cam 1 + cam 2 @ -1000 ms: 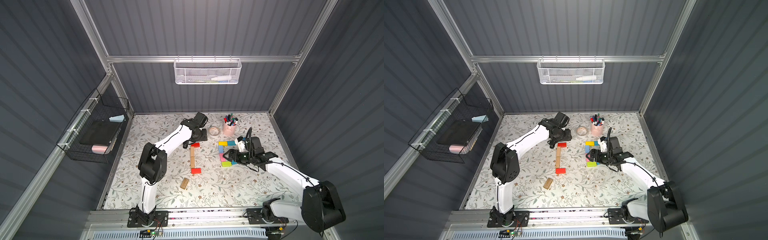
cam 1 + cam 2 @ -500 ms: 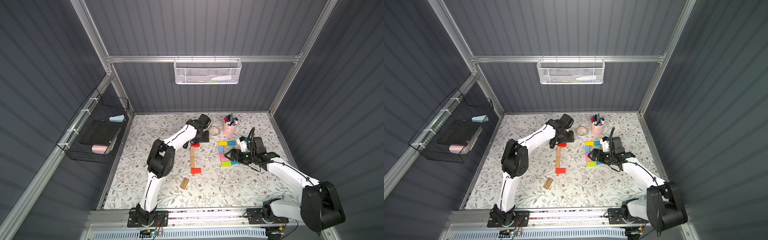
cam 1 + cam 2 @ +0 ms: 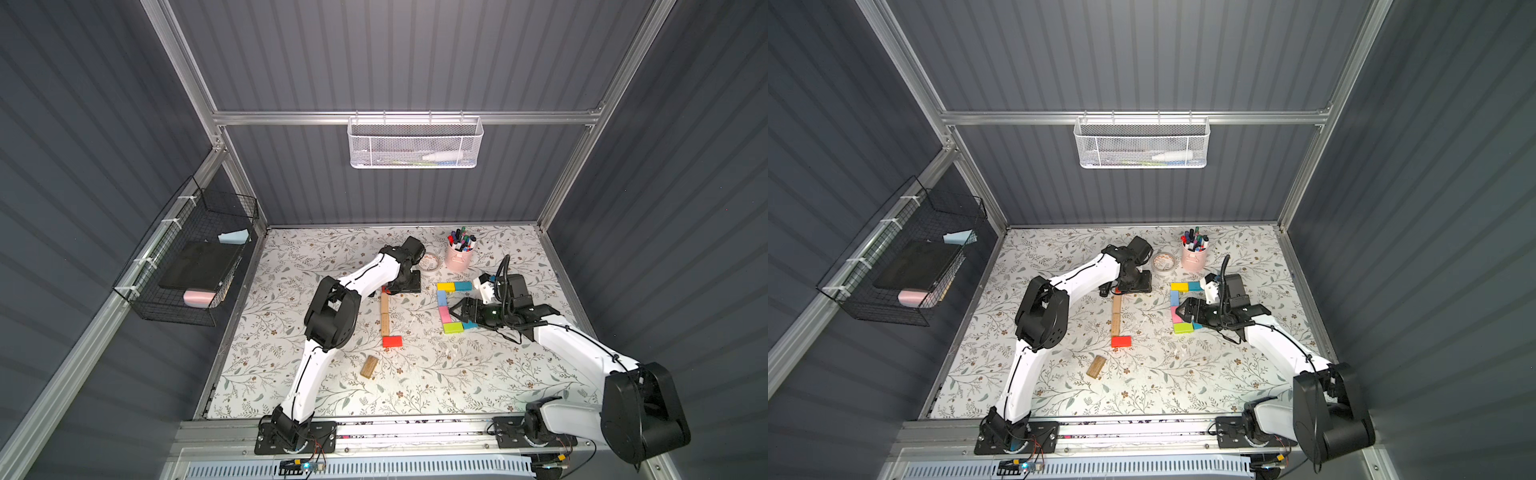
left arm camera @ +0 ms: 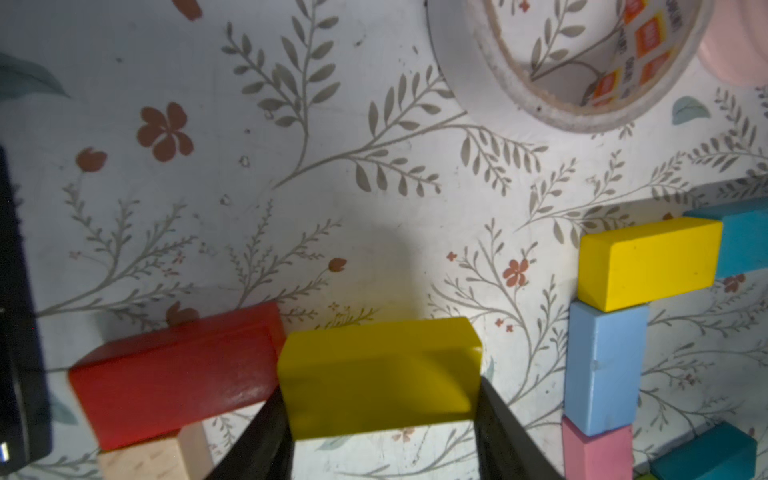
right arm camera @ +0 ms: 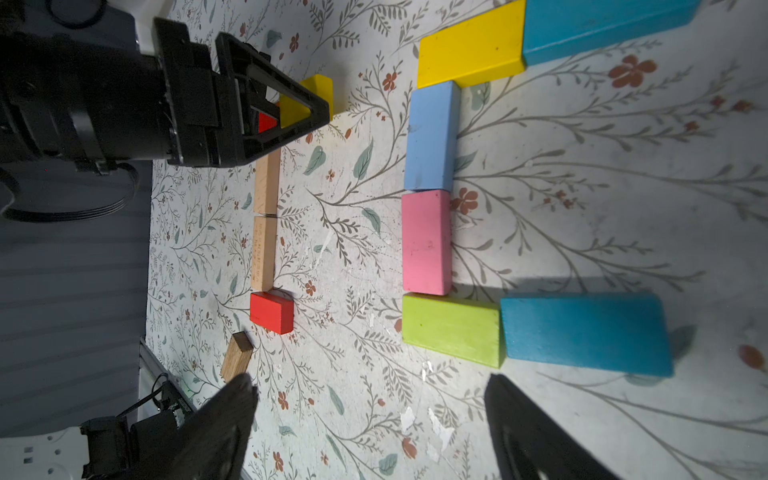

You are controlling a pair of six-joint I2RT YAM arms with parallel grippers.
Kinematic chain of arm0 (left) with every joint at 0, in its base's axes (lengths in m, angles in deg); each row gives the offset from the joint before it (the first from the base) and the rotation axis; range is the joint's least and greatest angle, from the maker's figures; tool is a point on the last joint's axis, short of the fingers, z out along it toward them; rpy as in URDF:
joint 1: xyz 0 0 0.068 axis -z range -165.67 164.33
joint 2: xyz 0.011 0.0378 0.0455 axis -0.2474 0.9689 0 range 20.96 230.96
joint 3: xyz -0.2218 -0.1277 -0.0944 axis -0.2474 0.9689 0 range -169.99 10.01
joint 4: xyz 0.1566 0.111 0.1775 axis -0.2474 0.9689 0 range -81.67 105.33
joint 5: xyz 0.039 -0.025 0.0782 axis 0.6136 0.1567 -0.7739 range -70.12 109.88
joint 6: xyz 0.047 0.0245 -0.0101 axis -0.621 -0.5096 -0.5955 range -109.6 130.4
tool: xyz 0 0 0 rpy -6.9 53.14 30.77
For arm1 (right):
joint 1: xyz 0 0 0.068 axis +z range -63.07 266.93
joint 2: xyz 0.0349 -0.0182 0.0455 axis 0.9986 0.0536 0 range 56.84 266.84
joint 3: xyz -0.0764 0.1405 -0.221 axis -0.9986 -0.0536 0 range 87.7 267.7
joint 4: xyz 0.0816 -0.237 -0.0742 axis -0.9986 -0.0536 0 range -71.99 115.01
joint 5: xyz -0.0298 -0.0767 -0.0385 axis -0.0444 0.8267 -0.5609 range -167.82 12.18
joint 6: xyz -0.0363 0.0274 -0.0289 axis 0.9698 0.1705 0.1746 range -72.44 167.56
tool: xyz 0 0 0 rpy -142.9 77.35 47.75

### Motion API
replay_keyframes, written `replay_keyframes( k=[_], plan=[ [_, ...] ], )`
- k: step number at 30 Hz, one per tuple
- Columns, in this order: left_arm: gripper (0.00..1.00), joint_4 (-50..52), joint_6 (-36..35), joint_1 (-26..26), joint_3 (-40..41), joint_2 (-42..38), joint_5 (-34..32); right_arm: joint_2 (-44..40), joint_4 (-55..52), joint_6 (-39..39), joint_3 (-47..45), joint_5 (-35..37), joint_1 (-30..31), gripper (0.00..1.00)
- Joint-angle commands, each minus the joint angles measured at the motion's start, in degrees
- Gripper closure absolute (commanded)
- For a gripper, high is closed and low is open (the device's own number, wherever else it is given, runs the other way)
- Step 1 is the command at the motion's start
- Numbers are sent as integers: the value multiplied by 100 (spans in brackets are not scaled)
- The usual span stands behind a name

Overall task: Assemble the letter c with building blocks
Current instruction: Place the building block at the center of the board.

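Between the clamped jaws of the left claw (image 4: 380, 419), a flat yellow wooden block (image 4: 378, 365) sits just beside a flat red wooden block (image 4: 178, 374): likely laying the C's top arm, next a level set-down, while the right claw (image 5: 370, 386) gapes empty.
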Motion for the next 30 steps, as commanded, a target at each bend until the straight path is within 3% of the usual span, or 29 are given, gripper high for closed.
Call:
replay_keyframes(
  k=[1,11,30],
  plan=[
    [54,89,-110,23,-203,158,1,21,2,119,-77,-102,-25,11],
    [54,98,-72,25,-229,169,-57,37,48,115,-123,-120,-34,11],
    [42,159,-61,57,-333,186,-86,34,103,87,-175,-176,-43,11]
  ],
)
